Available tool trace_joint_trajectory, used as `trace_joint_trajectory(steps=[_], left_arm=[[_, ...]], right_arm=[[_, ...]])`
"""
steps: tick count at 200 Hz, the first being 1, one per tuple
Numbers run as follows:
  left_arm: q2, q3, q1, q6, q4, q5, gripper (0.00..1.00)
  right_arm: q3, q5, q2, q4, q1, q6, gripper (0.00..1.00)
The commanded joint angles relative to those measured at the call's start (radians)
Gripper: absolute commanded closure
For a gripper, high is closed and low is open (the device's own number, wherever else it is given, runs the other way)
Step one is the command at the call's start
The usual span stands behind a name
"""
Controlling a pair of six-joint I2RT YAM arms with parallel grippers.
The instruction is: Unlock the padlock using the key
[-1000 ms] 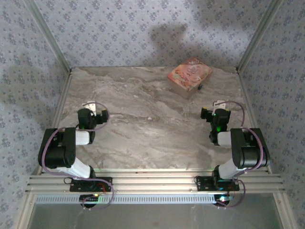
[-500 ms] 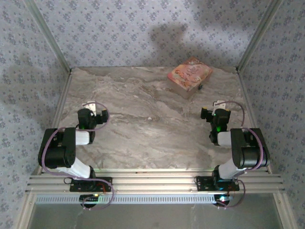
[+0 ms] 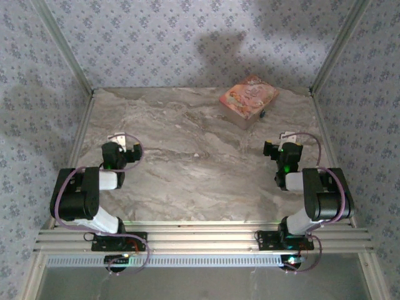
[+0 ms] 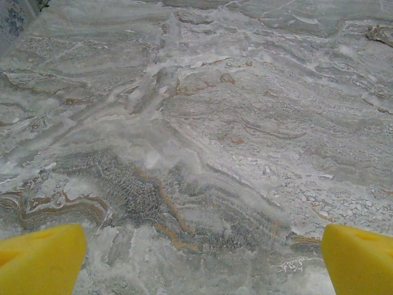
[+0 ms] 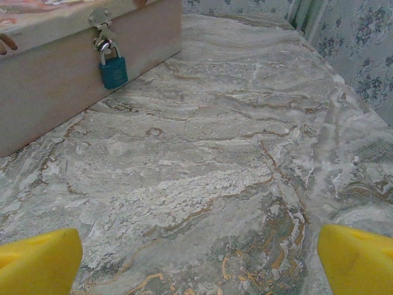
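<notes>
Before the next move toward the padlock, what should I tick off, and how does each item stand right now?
1. Left gripper open and empty: ok.
2. Right gripper open and empty: ok.
3. Padlock in sight, hanging from the hasp of the pink box: ok.
4. Marble table bare between right gripper and padlock: ok.
5. Key held by a gripper: not ok.
6. Key's whereabouts: cannot tell.

Top view sequence: no displacement detectable. Left gripper (image 4: pixel 198 261) and right gripper (image 5: pixel 196 259) show no change in pose or jaw spread. The padlock (image 5: pixel 113 72) and pink box (image 3: pixel 249 99), near the table's (image 3: pixel 187 162) far right corner, show no shift.
</notes>
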Motion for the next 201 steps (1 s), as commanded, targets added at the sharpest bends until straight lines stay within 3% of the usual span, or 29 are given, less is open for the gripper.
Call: trace_joint_trajectory(steps=[1, 22, 46, 77, 101, 141, 159, 176, 201], left_arm=[[-0.011, 0.025, 0.009, 0.009, 0.02, 0.017, 0.02], [-0.068, 0.091, 0.009, 0.001, -0.134, -0.001, 0.02], [-0.124, 0.219, 0.0, -0.025, -0.42, -0.01, 0.02], [-0.142, 0.34, -0.058, -0.14, -0.596, 0.0, 0.02], [-0.073, 0.503, -0.175, -0.251, -0.739, 0.004, 0.08], [0.15, 0.839, -0.38, -0.375, -0.922, 0.004, 0.15], [0.258, 0.955, -0.461, -0.425, -0.916, 0.026, 0.17], [0.371, 1.08, -0.533, -0.428, -0.933, 0.03, 0.17], [0.521, 1.243, -0.583, -0.446, -0.961, 0.067, 0.17]], right_arm=[[0.007, -0.012, -0.005, 0.001, -0.006, -0.007, 0.0], [0.046, -0.033, -0.043, -0.1, -0.008, -0.012, 0.0], [0.184, -0.06, -0.13, -0.396, -0.007, -0.022, 0.0], [0.457, -0.066, -0.134, -0.775, -0.011, 0.128, 0.0], [0.754, -0.114, 0.002, -1.011, -0.003, 0.198, 0.0], [1.202, -0.106, 0.291, -1.25, 0.019, 0.236, 0.0], [1.321, -0.108, 0.393, -1.286, 0.019, 0.246, 0.01], [1.437, -0.157, 0.498, -1.315, 0.015, 0.265, 0.09], [1.624, -0.192, 0.644, -1.37, 0.009, 0.275, 0.13]])
